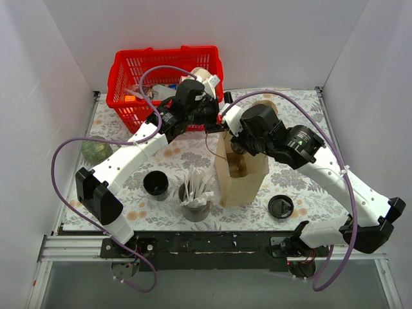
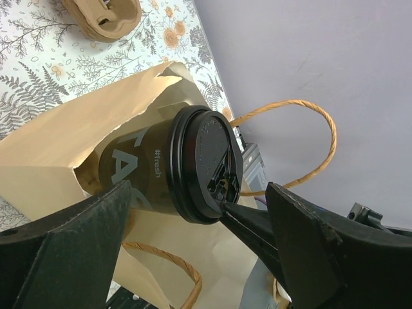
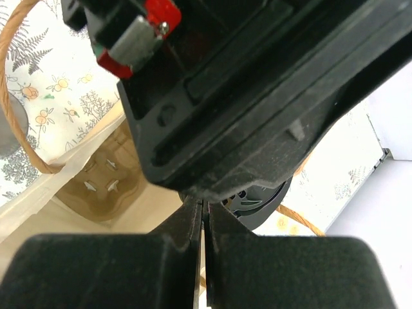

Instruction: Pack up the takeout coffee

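Bright, even, diffuse light falls from above; shadows on the surface [image 1: 251,215] are soft and faint. The overhead view is sharp, without glare. In both wrist views the close black jaws blur, while the paper bag [image 2: 58,148] beyond stays crisp.

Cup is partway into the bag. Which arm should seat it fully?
Right, probably. The left gripper, open, straddles the coffee cup at the mouth of the paper bag. The right gripper is shut over the bag.

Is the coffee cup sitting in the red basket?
No, the takeout coffee lies in the open mouth of the brown paper bag, as the left wrist view shows.
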